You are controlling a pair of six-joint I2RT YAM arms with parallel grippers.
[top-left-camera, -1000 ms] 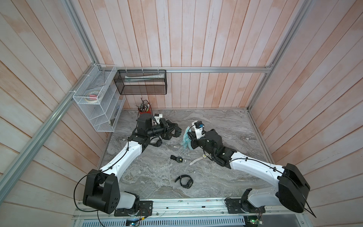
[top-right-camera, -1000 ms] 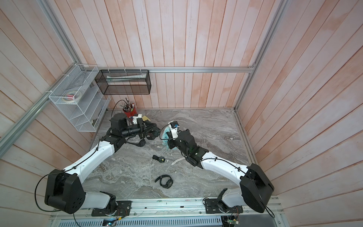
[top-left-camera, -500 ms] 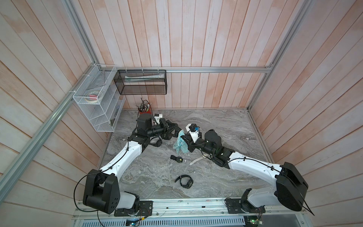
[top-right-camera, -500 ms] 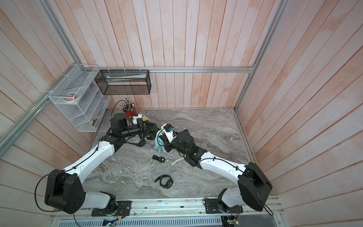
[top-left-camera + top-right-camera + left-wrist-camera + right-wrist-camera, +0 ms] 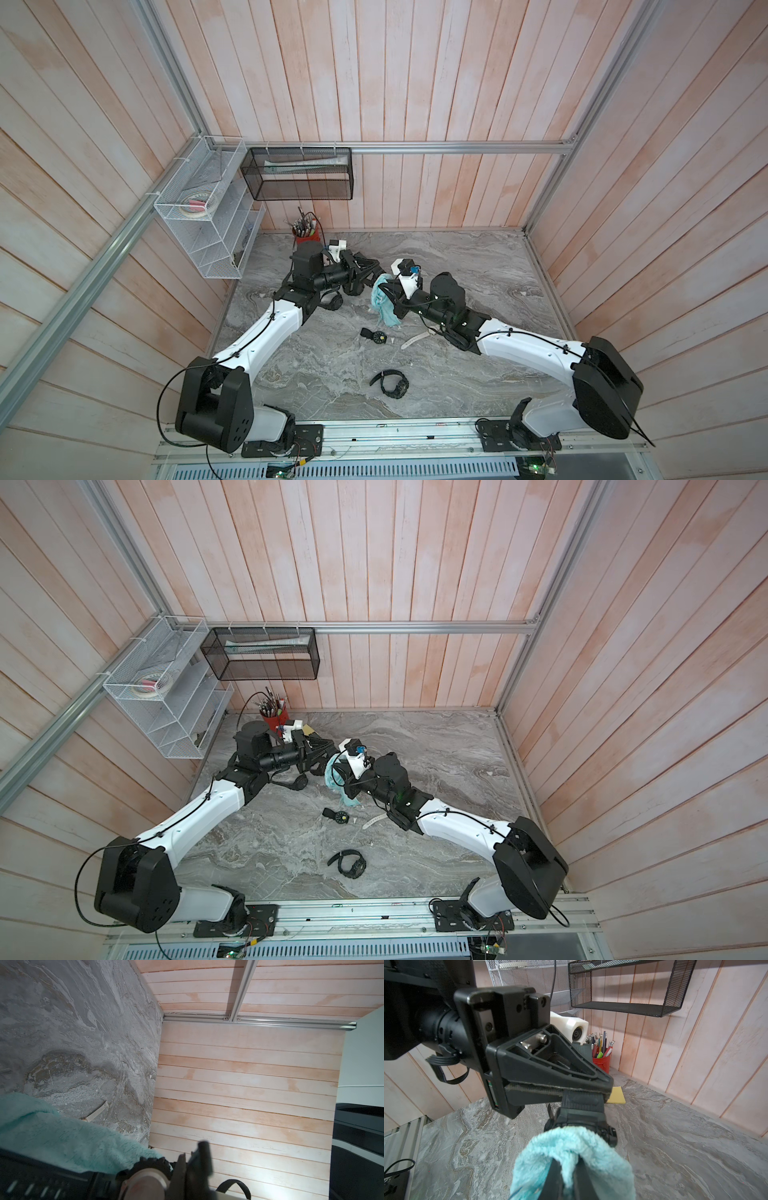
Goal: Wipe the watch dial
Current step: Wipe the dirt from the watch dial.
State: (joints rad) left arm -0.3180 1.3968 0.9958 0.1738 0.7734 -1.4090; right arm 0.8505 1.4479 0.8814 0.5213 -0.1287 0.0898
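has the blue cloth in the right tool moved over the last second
Yes. The cloth has shifted toward the red pen cup, closer to the watch.

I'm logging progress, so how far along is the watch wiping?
Done: the left gripper holds the watch by its strap, and the right gripper is shut on the cloth. In hand: the cloth lies against the watch. Left: finishing the wipe. The cloth hides the dial, so how clean it is cannot be judged.
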